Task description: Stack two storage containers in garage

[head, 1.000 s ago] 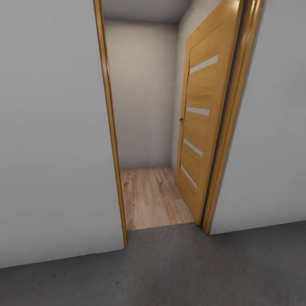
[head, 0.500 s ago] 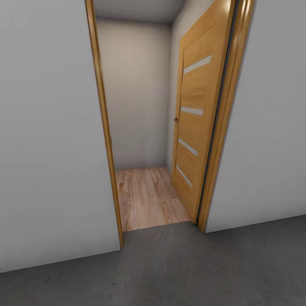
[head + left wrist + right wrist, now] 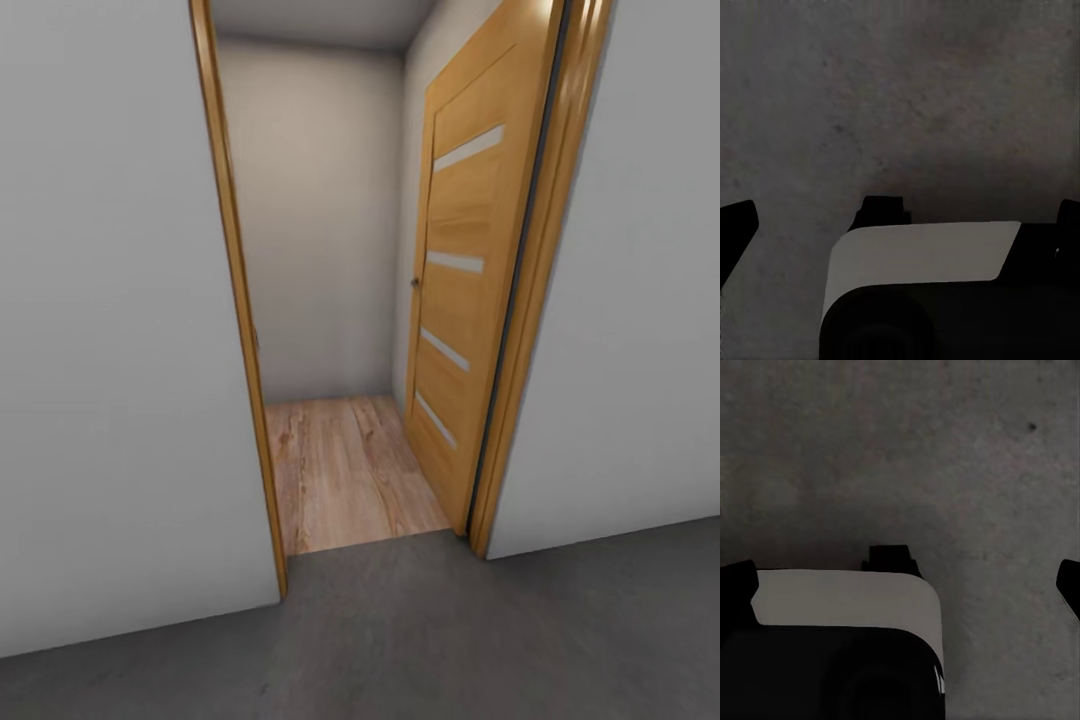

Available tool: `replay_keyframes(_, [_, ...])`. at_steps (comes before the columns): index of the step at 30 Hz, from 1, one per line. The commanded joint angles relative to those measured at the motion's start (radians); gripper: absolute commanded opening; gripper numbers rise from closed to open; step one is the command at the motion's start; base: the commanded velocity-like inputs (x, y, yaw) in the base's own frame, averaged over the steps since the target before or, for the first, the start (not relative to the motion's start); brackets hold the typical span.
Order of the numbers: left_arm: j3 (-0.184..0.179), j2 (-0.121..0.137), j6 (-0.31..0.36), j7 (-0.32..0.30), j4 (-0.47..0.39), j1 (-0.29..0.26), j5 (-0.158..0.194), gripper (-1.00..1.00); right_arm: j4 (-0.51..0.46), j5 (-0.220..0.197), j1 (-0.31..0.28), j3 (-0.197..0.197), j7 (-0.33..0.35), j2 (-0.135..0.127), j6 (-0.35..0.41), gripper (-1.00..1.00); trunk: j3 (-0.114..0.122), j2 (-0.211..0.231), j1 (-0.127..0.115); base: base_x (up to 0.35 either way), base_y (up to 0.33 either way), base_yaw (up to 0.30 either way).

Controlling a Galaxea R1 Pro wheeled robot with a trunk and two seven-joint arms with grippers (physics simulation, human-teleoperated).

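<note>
Facing an open orange striped door [image 3: 462, 290] at 1 o'clock, dark grey floor [image 3: 450, 640] underfoot, wood-plank hallway floor [image 3: 345, 470] beyond, left pincer [image 3: 900, 217] and right pincer [image 3: 900, 574] spread apart, empty.

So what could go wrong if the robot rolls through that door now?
The doorway looks narrow: the robot's base or arms could clip the left door frame. The open orange door leans into the passage on the right and might get bumped. The dark grey floor changes to wood planks at the threshold, which could jolt the wheels.
</note>
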Motion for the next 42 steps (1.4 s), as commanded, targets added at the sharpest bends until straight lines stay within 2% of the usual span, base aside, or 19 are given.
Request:
replay_keyframes(1, [-0.007,0.0,-0.002,0.003,0.001,-0.001,0.005,1.0,-0.001,-0.007,0.0,0.008,-0.004,0.0,-0.002,1.0,-0.001,0.0,0.0,0.318,0.0,0.0])
replay_keyframes(6, [-0.007,0.0,0.001,0.003,0.001,-0.001,0.005,1.0,-0.001,-0.013,0.0,0.008,-0.006,0.0,-0.002,1.0,-0.001,0.0,0.0,0.321,0.0,-0.066])
replay_keyframes(18, [-0.007,0.0,0.0,0.002,0.001,-0.001,0.005,1.0,-0.001,-0.015,0.0,0.007,-0.009,0.0,-0.002,1.0,-0.001,0.0,0.0,0.321,0.0,-0.226])
replay_keyframes(34, [-0.007,0.0,0.0,0.002,0.001,-0.001,0.005,1.0,-0.001,-0.016,0.0,0.006,-0.01,0.0,-0.001,1.0,-0.001,0.0,0.0,0.322,0.0,-0.021])
replay_keyframes(42, [-0.007,-0.001,-0.001,0.002,0.001,-0.001,0.005,1.0,-0.001,-0.017,0.0,0.005,-0.01,0.0,0.0,1.0,-0.001,0.0,0.0,0.322,0.0,-0.17])
